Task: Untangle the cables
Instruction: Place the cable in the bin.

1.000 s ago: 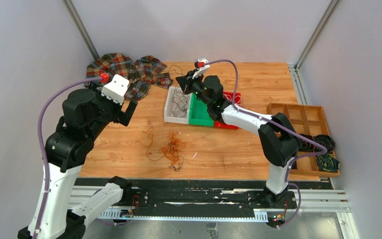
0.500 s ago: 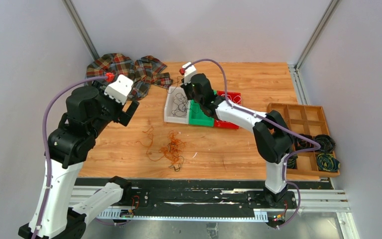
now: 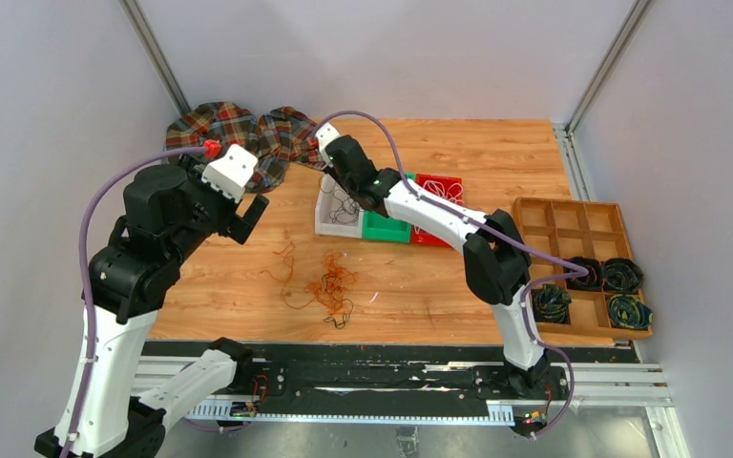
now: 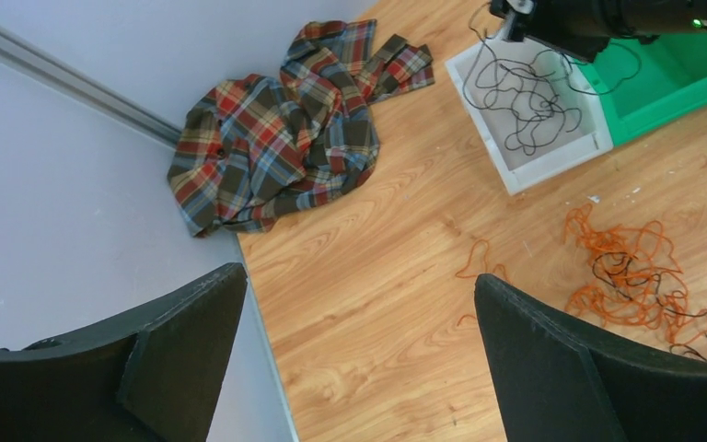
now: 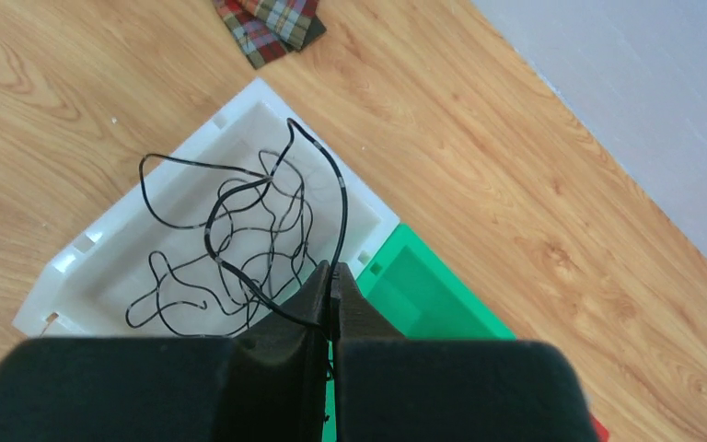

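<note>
A tangle of orange cable (image 3: 329, 286) with a black strand (image 4: 700, 318) through it lies on the wooden table near the front; it also shows as an orange cable heap (image 4: 626, 267) in the left wrist view. A black cable (image 5: 230, 239) lies looped in the white bin (image 3: 327, 225), and one strand rises to my right gripper (image 5: 331, 269), which is shut on it. From above, the right gripper (image 3: 342, 172) hangs over the bin's far edge. My left gripper (image 4: 359, 273) is open and empty, held high above the table's left edge.
A green bin (image 3: 382, 229) and a red bin (image 3: 439, 186) stand right of the white one. A plaid shirt (image 3: 239, 134) lies at the back left corner. A wooden compartment tray (image 3: 573, 219) with dark rolled coils (image 3: 620, 277) sits at the right edge.
My right gripper has turned and come down over the white bin's far edge, still shut on the black cable. The left arm has hardly moved.
</note>
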Available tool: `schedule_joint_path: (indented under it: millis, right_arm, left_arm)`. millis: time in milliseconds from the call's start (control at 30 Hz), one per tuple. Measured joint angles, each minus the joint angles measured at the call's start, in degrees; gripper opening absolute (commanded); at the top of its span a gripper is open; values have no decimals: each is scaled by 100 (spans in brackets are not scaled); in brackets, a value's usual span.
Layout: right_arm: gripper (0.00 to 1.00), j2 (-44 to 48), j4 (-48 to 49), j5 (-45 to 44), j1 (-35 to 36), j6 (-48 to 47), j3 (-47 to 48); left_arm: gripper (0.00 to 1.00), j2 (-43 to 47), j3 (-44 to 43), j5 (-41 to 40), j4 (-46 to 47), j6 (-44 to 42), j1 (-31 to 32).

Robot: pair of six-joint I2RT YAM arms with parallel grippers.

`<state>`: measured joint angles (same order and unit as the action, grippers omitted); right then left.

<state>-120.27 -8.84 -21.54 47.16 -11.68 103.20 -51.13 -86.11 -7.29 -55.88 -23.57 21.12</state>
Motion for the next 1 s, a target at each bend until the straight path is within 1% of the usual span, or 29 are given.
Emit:
schedule_joint_path:
  millis: [67, 200, 300, 400, 500, 633, 767, 900, 1000]
  right_arm:
    - [1, -63, -334, -61, 26, 15, 372]
    - [1, -256, -651, -122, 61, 57, 1257]
    - [1, -415, -669, -149, 109, 177, 1759]
    - [1, -455, -584, -131, 136, 376, 1878]
    - [0, -450, -334, -9, 136, 640, 1755]
    - [1, -426, -55, 94, 127, 857, 1449]
    - [0, -208, 258, 166, 52, 979, 614]
    - [1, 22, 328, 249, -85, 1058, -225]
    - [1, 162, 299, 245, -157, 1058, -560]
  left_arm:
    - [98, -4, 0, 87, -9, 79, -4]
    - [98, -4, 0, 254, -31, 334, -90]
    - [98, 26, 2, 422, -42, 636, -389]
    - [98, 92, 90, 675, -35, 951, -817]
    - [98, 149, 256, 940, -42, 1196, -1034]
    - [98, 166, 337, 1300, -50, 1386, -1062]
    - [98, 120, 348, 1602, -48, 1443, -1067]
    - [98, 98, 378, 1829, -46, 1436, -1069]
    - [100, 103, 452, 1939, -44, 1368, -1075]
